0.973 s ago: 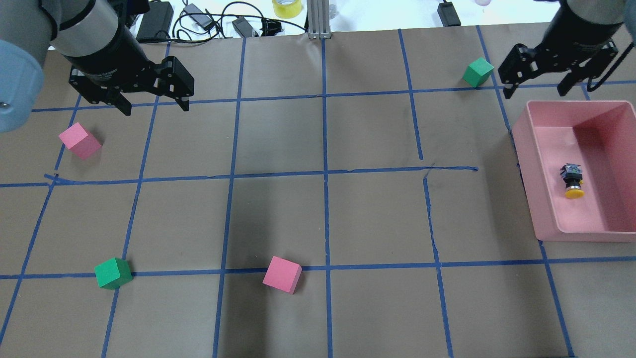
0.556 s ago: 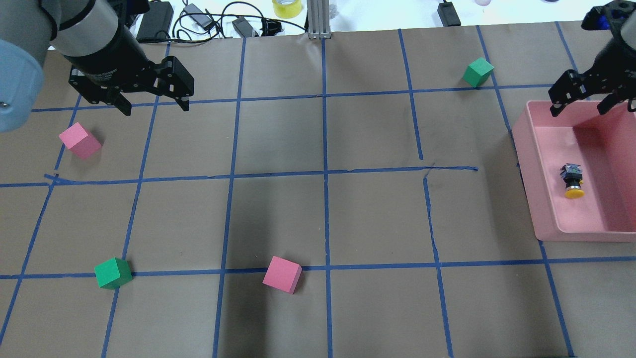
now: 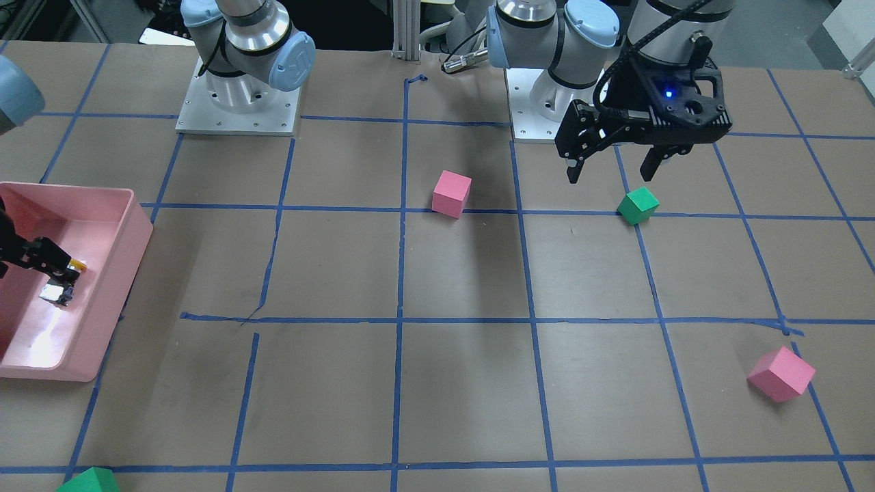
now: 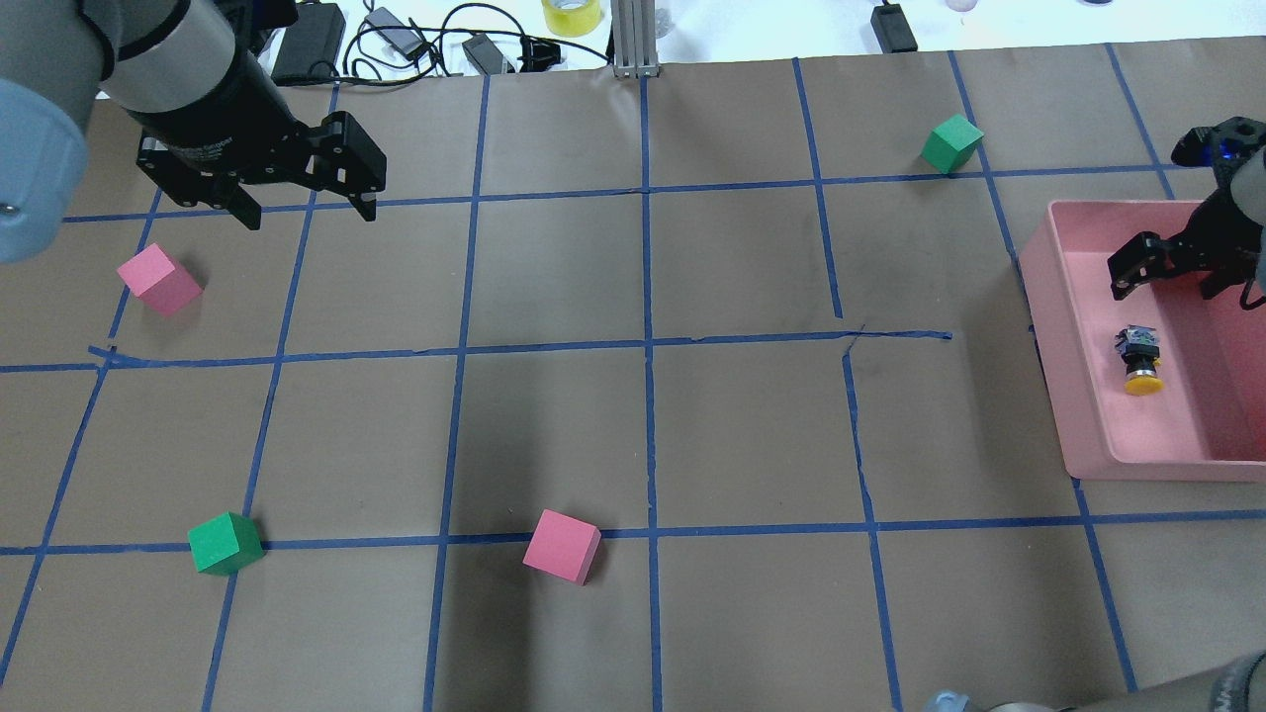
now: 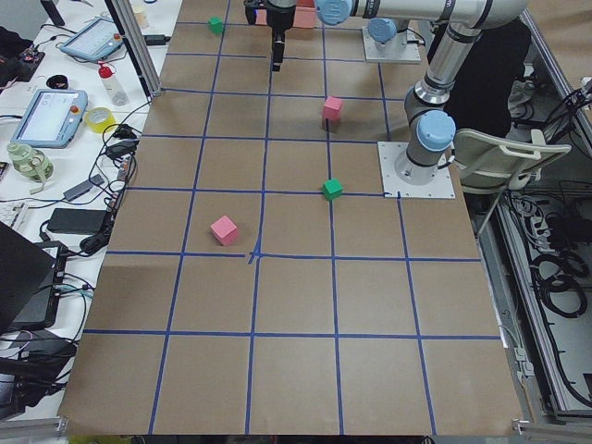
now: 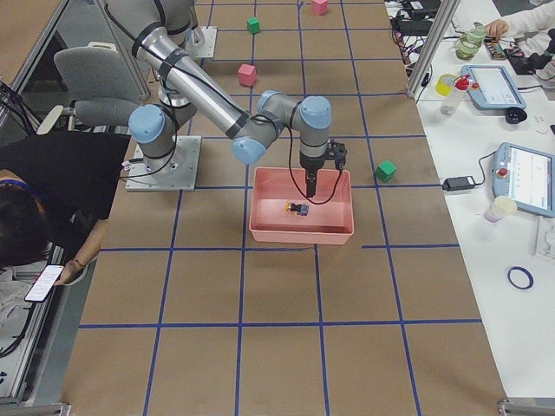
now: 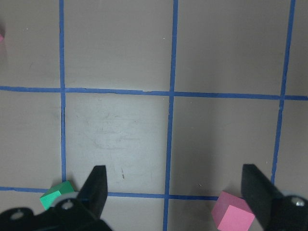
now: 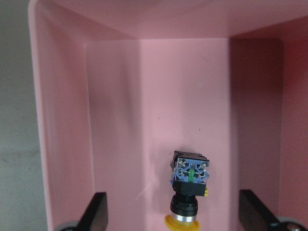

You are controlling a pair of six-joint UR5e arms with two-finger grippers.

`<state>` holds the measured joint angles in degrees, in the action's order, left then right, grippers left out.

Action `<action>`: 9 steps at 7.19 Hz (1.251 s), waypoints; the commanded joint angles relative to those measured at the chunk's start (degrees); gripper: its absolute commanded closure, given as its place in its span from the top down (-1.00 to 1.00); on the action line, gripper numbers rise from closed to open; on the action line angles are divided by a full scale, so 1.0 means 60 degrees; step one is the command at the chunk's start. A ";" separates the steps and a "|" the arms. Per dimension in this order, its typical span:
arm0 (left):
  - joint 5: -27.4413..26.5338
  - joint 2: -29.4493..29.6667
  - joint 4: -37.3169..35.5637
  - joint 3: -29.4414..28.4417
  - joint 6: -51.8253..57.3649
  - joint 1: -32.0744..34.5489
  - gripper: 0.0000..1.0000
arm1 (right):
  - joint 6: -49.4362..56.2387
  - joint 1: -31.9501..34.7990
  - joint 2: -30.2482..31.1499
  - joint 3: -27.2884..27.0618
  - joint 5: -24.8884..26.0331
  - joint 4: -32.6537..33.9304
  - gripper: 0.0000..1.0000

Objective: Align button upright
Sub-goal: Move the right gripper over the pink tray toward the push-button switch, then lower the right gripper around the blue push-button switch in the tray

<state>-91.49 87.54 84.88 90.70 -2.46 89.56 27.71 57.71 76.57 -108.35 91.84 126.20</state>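
The button (image 4: pixel 1140 361) lies on its side in the pink bin (image 4: pixel 1046 297), yellow cap toward the robot and contact base toward the far wall. In the right wrist view the button (image 8: pixel 190 185) lies between my fingers. My right gripper (image 4: pixel 1162 289) is open and lowered to just above the bin, over the button's base end and not touching it. The button also shows in the front view (image 3: pixel 56 292) and in the right exterior view (image 6: pixel 298 208). My left gripper (image 4: pixel 312 216) is open and empty, hovering above the table at the far left.
The bin's walls (image 8: pixel 62 120) stand below the right gripper. Pink cubes (image 4: pixel 158 280) (image 4: pixel 562 546) and green cubes (image 4: pixel 226 543) (image 4: pixel 951 143) lie on the taped brown table. Cables and chargers (image 4: pixel 396 40) line the far edge.
My right gripper has moved from behind the bin's far wall toward the robot and down to just above the bin, over the button. The left arm, button and cubes have not moved.
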 commanded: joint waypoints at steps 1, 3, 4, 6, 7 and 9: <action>0.0000 0.0000 0.0003 0.0000 0.0000 0.0001 1.00 | 0.0010 -0.0038 -0.0309 -0.0062 0.0174 0.0178 0.92; 0.0014 0.0014 -0.0011 0.0000 0.0000 -0.0014 1.00 | 0.0010 -0.0038 -0.0428 -0.0062 0.0220 0.0383 0.93; 0.0014 0.0014 -0.0011 0.0000 0.0000 -0.0014 1.00 | -0.0091 -0.0038 -0.0544 -0.0062 0.0713 0.0383 0.96; 0.0014 0.0000 0.0003 0.0000 0.0000 -0.0014 1.00 | -0.0107 -0.0038 -0.0705 -0.0077 0.0689 0.0674 0.96; 0.0014 0.0000 0.0003 0.0000 0.0000 -0.0014 1.00 | -0.0107 -0.0038 -0.1040 -0.0077 0.0471 0.0981 0.96; 0.0014 0.0000 0.0003 0.0000 0.0000 -0.0014 1.00 | -0.0049 -0.0038 -0.1116 -0.0019 -0.0171 0.0999 0.96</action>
<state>-91.41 87.54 84.90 90.70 -2.46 89.47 27.16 57.48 70.49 -108.61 93.28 131.87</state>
